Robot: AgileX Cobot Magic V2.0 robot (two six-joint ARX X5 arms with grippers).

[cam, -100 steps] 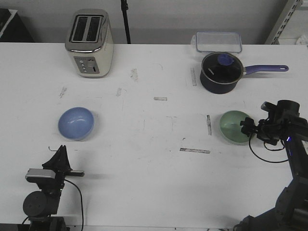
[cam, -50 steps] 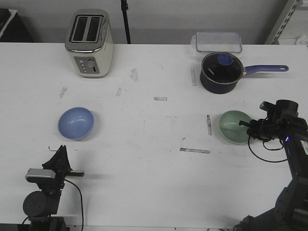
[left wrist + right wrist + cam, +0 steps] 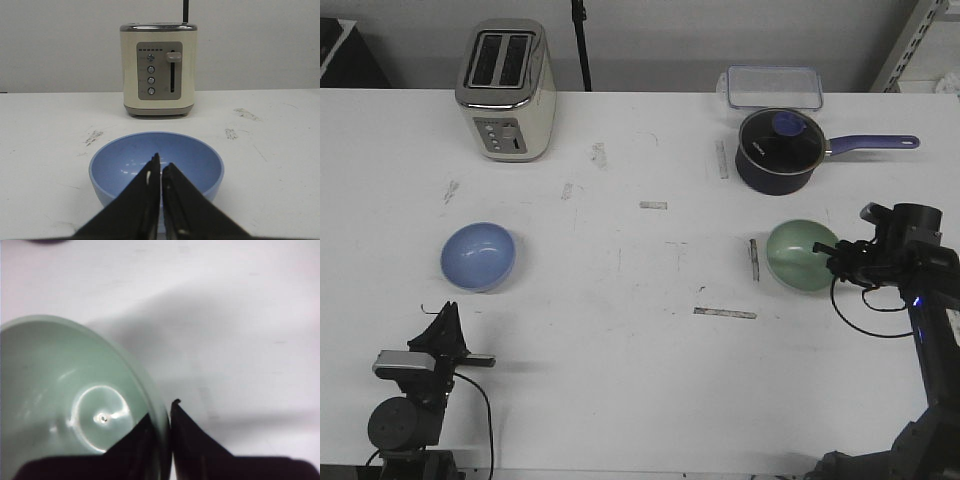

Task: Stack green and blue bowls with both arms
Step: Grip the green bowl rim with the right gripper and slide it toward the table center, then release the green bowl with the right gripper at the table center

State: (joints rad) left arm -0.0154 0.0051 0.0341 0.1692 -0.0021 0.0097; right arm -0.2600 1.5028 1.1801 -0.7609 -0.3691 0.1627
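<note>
The pale green bowl (image 3: 798,255) is at the right of the table, tilted, its rim pinched by my right gripper (image 3: 836,259). In the right wrist view one finger is inside the green bowl (image 3: 65,390) and the other outside, so the right gripper (image 3: 162,417) is shut on the rim. The blue bowl (image 3: 477,256) sits upright at the left. My left gripper (image 3: 448,318) is shut and empty near the front edge, a short way in front of the blue bowl (image 3: 190,155). In the left wrist view the left gripper (image 3: 160,167) points at that bowl.
A cream toaster (image 3: 507,90) stands at the back left and shows behind the blue bowl in the left wrist view (image 3: 158,70). A navy saucepan with a purple handle (image 3: 778,148) and a clear lidded box (image 3: 772,85) are behind the green bowl.
My right gripper has carried the green bowl a little left and away from me, tilting it. The left arm and the blue bowl have not moved.
</note>
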